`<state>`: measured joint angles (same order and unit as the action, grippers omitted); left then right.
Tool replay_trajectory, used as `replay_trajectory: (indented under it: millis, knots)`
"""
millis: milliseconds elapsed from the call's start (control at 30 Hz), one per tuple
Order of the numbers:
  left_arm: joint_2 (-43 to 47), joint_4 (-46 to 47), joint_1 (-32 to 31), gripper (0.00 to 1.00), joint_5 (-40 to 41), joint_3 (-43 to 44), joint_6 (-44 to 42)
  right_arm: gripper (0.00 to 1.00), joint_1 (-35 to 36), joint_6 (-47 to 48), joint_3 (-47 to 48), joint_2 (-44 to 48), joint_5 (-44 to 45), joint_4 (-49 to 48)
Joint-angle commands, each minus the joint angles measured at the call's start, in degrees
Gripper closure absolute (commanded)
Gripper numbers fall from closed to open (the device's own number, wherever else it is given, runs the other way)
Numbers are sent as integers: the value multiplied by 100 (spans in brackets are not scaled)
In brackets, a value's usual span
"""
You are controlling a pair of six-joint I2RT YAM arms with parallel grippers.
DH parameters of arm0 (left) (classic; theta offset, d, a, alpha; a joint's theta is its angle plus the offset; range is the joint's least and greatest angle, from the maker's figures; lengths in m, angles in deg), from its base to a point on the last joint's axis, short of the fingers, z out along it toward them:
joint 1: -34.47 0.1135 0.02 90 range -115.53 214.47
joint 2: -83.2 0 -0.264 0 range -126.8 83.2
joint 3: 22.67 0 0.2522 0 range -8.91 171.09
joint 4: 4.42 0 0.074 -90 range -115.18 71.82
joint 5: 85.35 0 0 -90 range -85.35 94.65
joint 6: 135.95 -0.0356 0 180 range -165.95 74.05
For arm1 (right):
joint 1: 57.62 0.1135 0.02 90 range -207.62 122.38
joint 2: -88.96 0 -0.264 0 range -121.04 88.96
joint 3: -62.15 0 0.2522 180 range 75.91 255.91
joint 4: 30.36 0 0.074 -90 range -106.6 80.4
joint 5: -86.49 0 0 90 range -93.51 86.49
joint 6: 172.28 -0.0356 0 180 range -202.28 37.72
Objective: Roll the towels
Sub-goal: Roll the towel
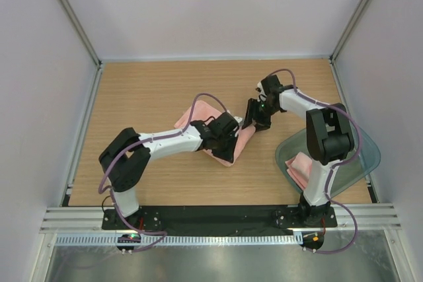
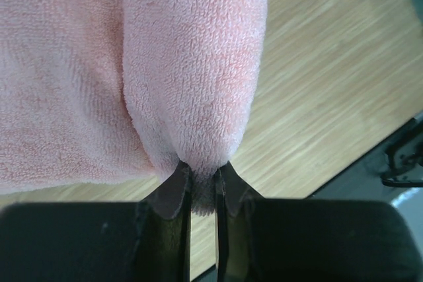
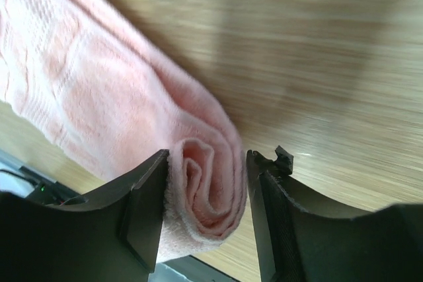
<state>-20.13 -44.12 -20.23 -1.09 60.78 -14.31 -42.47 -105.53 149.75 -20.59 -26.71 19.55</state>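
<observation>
A pink towel (image 1: pixel 225 155) lies partly rolled at the middle of the wooden table. My left gripper (image 1: pixel 229 130) is over it. In the left wrist view the left gripper (image 2: pixel 201 177) is shut, pinching the end of the towel's rolled fold (image 2: pixel 192 64). My right gripper (image 1: pixel 254 118) is at the towel's right end. In the right wrist view the right gripper (image 3: pixel 206 160) is open and straddles the spiral end of the roll (image 3: pixel 205 183). The left finger (image 3: pixel 149 196) touches the roll; the right finger (image 3: pixel 271 203) stands just off it.
A clear teal tray (image 1: pixel 363 156) sits at the right near edge, behind the right arm's base, with another pink towel (image 1: pixel 301 166) in it. Grey walls enclose the table on three sides. A black rail runs along the near edge.
</observation>
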Motion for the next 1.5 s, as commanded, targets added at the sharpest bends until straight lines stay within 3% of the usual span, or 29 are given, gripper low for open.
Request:
replay_trajectory:
  millis: [0,200,400,533,767,967,1067,1233,1467]
  knots:
    - [348,150,169,100,-849,36,237,44,-109,215,376,66,632,349]
    - [471,246,389,100,-1288,-16,369,48,-162,373,763,-22,1194,797]
    - [472,772,811,100,-2123,-307,668,60,-241,408,930,48,1336,992]
    - [226,967,1101,100,-2983,-325,809,60,-250,382,956,145,1344,1061]
    - [-152,958,1532,99,-3705,-131,1072,59,-250,356,965,408,1476,1132]
    - [-670,923,2033,100,-4093,-149,1503,52,-250,294,878,786,1108,1001]
    - [-820,775,2235,100,-4137,-175,1468,43,-250,251,580,1076,387,631]
    - [-1075,274,2411,99,-4093,52,1196,31,-241,-223,-360,1603,-1244,-773]
    - [-1365,-175,2745,97,-4163,238,1055,23,-189,-936,-1767,1500,-1933,-2514]
